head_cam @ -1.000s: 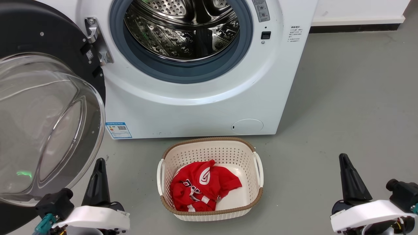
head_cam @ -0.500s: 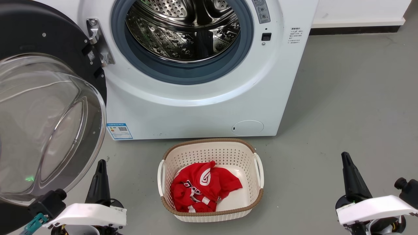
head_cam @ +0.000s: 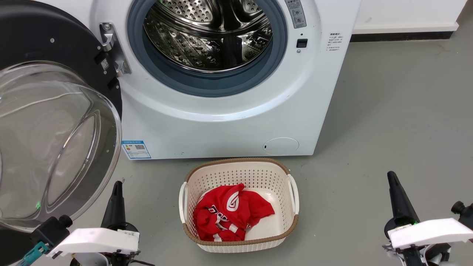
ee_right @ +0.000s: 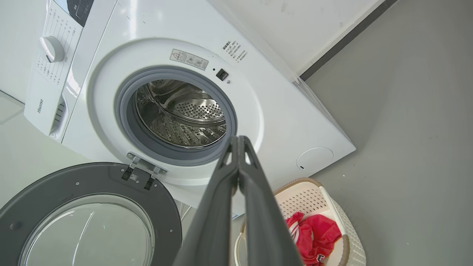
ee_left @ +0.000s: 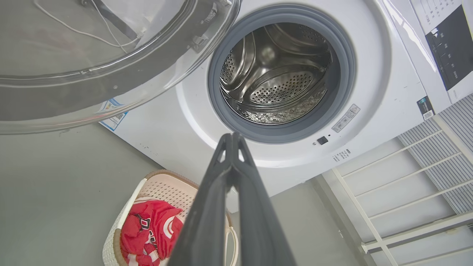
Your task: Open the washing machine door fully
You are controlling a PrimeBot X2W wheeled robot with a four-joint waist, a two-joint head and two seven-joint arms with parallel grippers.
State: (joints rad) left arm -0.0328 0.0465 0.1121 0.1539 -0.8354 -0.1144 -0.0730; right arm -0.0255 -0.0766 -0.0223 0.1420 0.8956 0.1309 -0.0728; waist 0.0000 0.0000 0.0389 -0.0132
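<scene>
The white washing machine (head_cam: 221, 122) (ee_left: 380, 74) (ee_right: 281, 111) stands ahead with its steel drum (head_cam: 208, 35) exposed. The washing machine door (head_cam: 48, 136) (ee_left: 74, 74) (ee_right: 88, 218), a black disc with a bulging clear glass bowl, is swung wide out to the left on its hinge (head_cam: 112, 50). My left gripper (head_cam: 117, 184) (ee_left: 232, 136) is shut and empty, low at the left, just right of the door's glass and apart from it. At the lower right my right gripper (head_cam: 391, 175) (ee_right: 238, 138) is shut and empty, well away from the machine.
A cream perforated laundry basket (head_cam: 292, 195) (ee_left: 129, 207) (ee_right: 343, 221) holding a red garment (head_cam: 231, 210) sits on the grey floor just in front of the machine, between my arms. A white wall with a dark skirting (head_cam: 401, 35) runs behind at the right.
Both grippers have stayed at about the same height in the head view, and the whole picture has shifted a little, so the camera moved. The door stands as before.
</scene>
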